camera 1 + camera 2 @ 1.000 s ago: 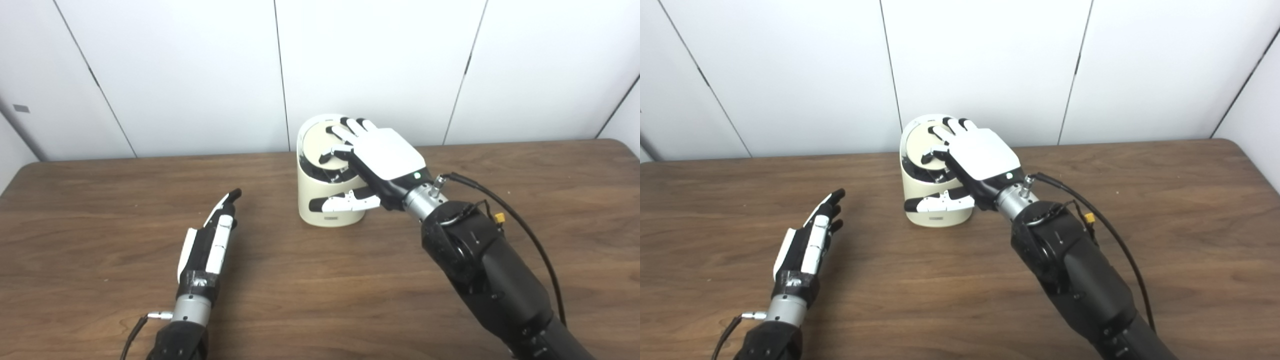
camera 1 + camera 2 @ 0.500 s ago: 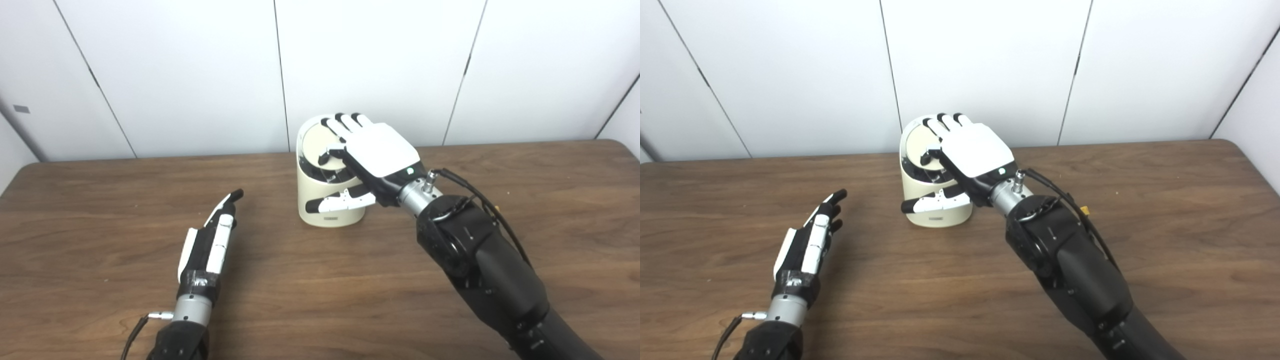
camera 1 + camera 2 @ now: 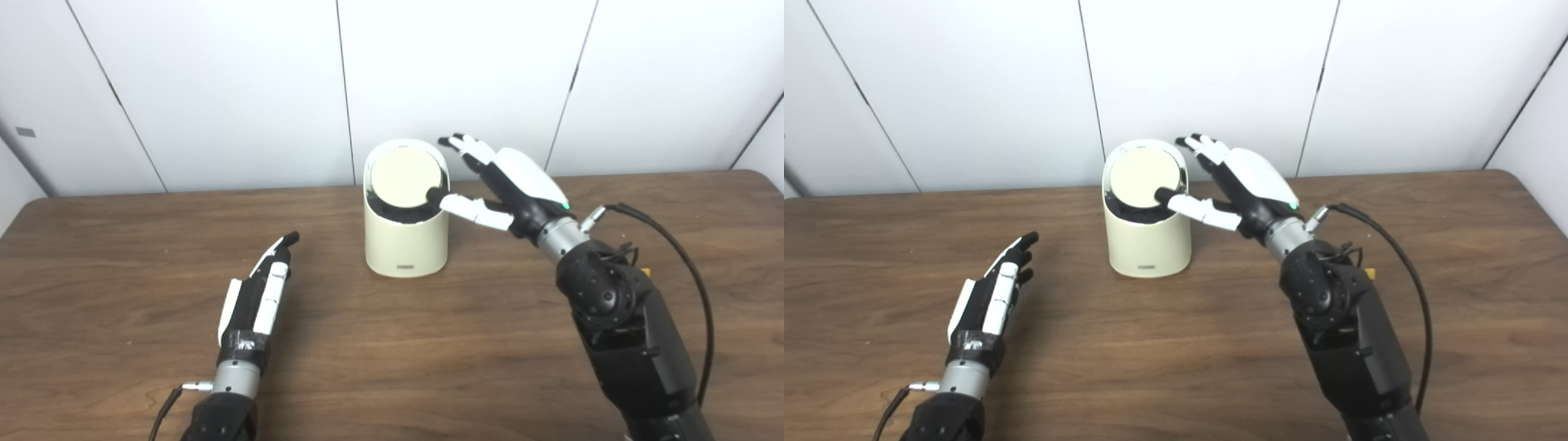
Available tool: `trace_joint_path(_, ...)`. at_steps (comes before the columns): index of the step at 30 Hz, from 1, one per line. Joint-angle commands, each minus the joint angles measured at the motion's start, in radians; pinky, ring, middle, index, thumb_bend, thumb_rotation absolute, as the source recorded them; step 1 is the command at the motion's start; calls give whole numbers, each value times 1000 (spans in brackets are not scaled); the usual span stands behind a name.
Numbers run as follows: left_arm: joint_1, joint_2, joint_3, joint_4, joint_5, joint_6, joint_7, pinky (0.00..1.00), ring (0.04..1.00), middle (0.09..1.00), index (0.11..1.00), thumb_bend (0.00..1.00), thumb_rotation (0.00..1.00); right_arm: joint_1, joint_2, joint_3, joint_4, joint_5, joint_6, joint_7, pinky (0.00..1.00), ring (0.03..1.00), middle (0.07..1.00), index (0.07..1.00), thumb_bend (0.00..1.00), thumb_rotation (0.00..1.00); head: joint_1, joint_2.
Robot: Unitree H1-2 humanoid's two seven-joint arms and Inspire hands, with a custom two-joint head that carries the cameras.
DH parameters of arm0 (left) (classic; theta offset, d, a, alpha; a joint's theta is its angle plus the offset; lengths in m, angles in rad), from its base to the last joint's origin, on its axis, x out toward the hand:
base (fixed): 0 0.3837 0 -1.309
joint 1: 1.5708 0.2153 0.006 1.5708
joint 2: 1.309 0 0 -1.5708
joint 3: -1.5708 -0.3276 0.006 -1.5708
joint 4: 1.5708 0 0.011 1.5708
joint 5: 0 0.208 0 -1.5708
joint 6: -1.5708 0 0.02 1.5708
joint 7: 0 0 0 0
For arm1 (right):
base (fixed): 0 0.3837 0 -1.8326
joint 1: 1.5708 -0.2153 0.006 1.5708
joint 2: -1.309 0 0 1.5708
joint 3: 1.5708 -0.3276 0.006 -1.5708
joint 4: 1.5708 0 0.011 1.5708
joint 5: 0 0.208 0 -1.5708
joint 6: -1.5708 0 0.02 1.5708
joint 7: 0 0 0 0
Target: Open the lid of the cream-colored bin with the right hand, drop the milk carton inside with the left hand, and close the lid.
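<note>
Cream bin [image 3: 405,236] stands upright on the wood table [image 3: 122,257], near the far edge and close to the white wall panels [image 3: 214,79].

Left eye view: the round lid [image 3: 405,185] sits tilted toward the camera in the bin's top, with a dark gap showing under its near edge. Right hand [image 3: 513,184] is beside the bin on its right, palm turned toward it. Its fingers [image 3: 468,146] are spread and raised behind the bin's right rim, holding nothing. The thumb [image 3: 467,207] reaches left, and its dark tip lies at the lid's right edge; whether it touches cannot be told. Left hand [image 3: 260,294] lies low over the table, well apart from the bin to the near left, fingers straight and pressed together, pointing toward the bin, empty. No milk carton shows on the table.

Right eye view: same layout. The bin [image 3: 1149,239] is left of centre, and the lid [image 3: 1142,178] again faces the camera. The right hand [image 3: 1251,184] has splayed fingers, with the thumb tip at the lid's right rim. The left hand [image 3: 991,296] is flat, fingers together, empty. A black cable [image 3: 1409,275] loops off the right forearm.
</note>
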Motion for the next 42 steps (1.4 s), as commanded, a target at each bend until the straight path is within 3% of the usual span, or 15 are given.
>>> trace_joint_path(1, -19, 0, 2, -33, -7, -35, 3, 962, 978, 974, 925, 547, 950, -26, 0, -17, -1, 28, -33, -66, 981, 1000, 1000, 1000, 528, 1000, 0, 0)
trace_joint_path(4, -18, 1, 4, -37, -12, -39, 0, 961, 979, 975, 924, 542, 947, -13, -12, -32, 11, 57, -39, -104, 998, 1000, 1000, 1000, 507, 1000, 1, 0)
trace_joint_path(6, -18, 0, 5, -43, -16, -40, -1, 948, 967, 970, 920, 547, 933, 4, -19, -41, 11, 78, -30, -115, 920, 999, 1000, 1000, 518, 1000, 2, -2)
trace_joint_path(14, -8, 7, 24, -64, -26, -45, 4, 924, 958, 960, 935, 534, 860, 118, -42, -56, 11, 149, -51, -154, 882, 992, 1000, 1000, 547, 1000, 16, 3)
trace_joint_path(18, 24, 29, 42, -84, -35, -55, -3, 929, 974, 985, 981, 506, 841, 188, -18, -72, -12, 206, -36, -169, 852, 945, 978, 1000, 582, 1000, 19, 7)
trace_joint_path(23, 83, 42, 69, -125, -62, -61, -11, 963, 981, 997, 1000, 498, 814, 261, 30, -90, -48, 295, -20, -187, 902, 955, 971, 995, 618, 1000, 6, 13)
trace_joint_path(27, 132, 39, 92, -154, -88, -99, -6, 983, 979, 995, 997, 474, 768, 317, 80, -97, -84, 359, -36, -215, 829, 931, 962, 986, 628, 1000, -1, 16)
trace_joint_path(28, 143, 40, 94, -162, -95, -102, -9, 996, 984, 999, 1000, 475, 785, 329, 86, -97, -87, 364, -40, -224, 837, 931, 960, 984, 679, 1000, -2, 17)
trace_joint_path(33, 188, 54, 95, -153, -92, -143, -13, 969, 988, 1000, 996, 456, 779, 371, 102, -114, -82, 415, -53, -243, 890, 958, 972, 993, 733, 1000, -10, 22)
trace_joint_path(42, 229, 61, 95, -70, -73, -214, 2, 990, 993, 996, 986, 459, 794, 441, 113, -115, -63, 435, -91, -293, 893, 936, 958, 984, 626, 1000, 0, 28)
